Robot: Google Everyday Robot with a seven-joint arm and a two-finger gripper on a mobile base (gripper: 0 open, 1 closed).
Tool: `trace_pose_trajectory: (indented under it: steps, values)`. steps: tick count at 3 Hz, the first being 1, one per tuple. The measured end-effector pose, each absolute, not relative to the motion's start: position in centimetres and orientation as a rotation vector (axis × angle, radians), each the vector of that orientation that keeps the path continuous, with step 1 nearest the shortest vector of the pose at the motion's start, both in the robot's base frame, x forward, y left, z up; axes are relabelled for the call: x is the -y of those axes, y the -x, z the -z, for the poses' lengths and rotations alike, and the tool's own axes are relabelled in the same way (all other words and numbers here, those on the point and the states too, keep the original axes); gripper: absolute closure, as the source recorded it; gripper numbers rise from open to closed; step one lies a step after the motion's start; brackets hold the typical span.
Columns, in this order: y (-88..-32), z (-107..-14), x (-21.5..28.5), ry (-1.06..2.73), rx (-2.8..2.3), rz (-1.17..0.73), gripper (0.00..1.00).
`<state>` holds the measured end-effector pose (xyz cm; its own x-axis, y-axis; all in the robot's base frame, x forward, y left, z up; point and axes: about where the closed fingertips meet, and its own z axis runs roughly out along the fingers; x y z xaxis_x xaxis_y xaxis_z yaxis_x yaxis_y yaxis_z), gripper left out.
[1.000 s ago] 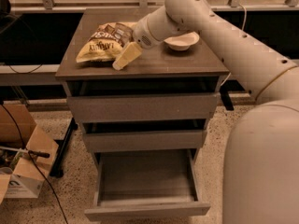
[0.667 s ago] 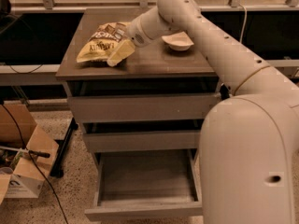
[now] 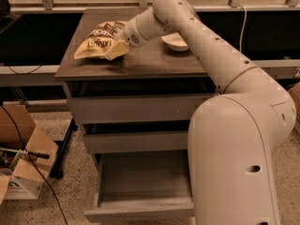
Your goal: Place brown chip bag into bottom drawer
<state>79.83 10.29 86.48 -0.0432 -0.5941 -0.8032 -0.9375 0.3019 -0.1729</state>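
Observation:
The brown chip bag (image 3: 96,43) lies on the left part of the cabinet top (image 3: 154,64), cream-yellow with a dark brown far end. My gripper (image 3: 116,49) is low over the top, right at the bag's right edge and touching it; the bag rests on the surface. The bottom drawer (image 3: 140,205) is pulled open below, and its grey interior shows nothing in it. My large white arm covers the right side of the cabinet and of the drawer.
A white bowl (image 3: 175,42) sits on the cabinet top just right of my wrist. The two upper drawers (image 3: 136,109) are closed. An open cardboard box (image 3: 23,172) and a black stand leg (image 3: 63,146) are on the floor at the left.
My gripper has moved left across the cabinet top, from beside the bag to against its right edge. The bag has shifted slightly left; the bowl has not moved.

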Motion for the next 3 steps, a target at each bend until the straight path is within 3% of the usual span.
trace_pose_trajectory:
  steps: [2,3]
  values:
    - [-77.8,-86.5,-8.4,1.354,-1.746,-0.507,0.84]
    - [-74.9,-87.4,-6.8,1.321,-1.712,-0.533,1.0]
